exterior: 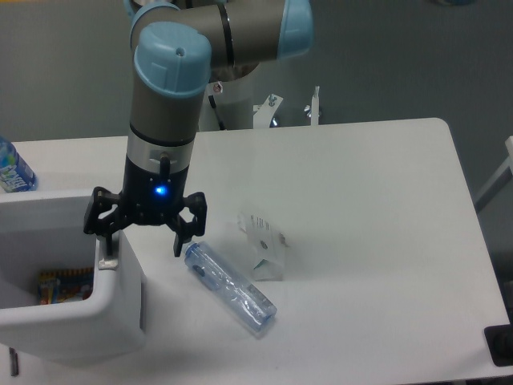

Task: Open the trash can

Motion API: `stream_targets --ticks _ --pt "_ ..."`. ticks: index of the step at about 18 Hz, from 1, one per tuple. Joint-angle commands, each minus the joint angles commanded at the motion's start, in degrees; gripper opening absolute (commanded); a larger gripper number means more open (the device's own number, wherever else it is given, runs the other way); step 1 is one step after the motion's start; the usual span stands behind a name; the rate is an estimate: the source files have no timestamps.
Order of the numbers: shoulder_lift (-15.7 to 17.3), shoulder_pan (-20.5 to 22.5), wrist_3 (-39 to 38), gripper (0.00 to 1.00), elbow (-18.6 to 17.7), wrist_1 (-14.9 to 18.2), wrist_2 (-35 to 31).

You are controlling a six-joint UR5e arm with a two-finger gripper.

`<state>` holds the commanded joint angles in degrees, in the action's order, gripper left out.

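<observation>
trash can (72, 321) open, gripper (143, 241) spread wide over its rim.

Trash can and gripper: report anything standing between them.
Nothing visible does. The open gripper straddles the right rim of the trash can, one finger at its grey strip. The clear bottle lies on the table, off to the right.

Free room and obstacles on the table (385, 241)

Open across right half and far edge; blocked at left edge by trash can (80, 317), mid-table by lying bottle (230, 288) and small white wrapper (264, 241).
</observation>
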<state>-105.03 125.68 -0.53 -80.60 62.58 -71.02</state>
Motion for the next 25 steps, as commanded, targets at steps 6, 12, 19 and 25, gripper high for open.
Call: stream_targets --ticks 6,12,19,25 --pt "0.9 2.5 0.2 1.0 4.3 0.2 -4.4" --pt "3.1 7.9 2.0 1.0 4.3 0.8 -13.4" --pt "6.3 12.8 19.3 1.0 -1.1 3.9 -20.4" --pt "9.1 16.7 29.4 1.0 -5.2 3.9 -20.5"
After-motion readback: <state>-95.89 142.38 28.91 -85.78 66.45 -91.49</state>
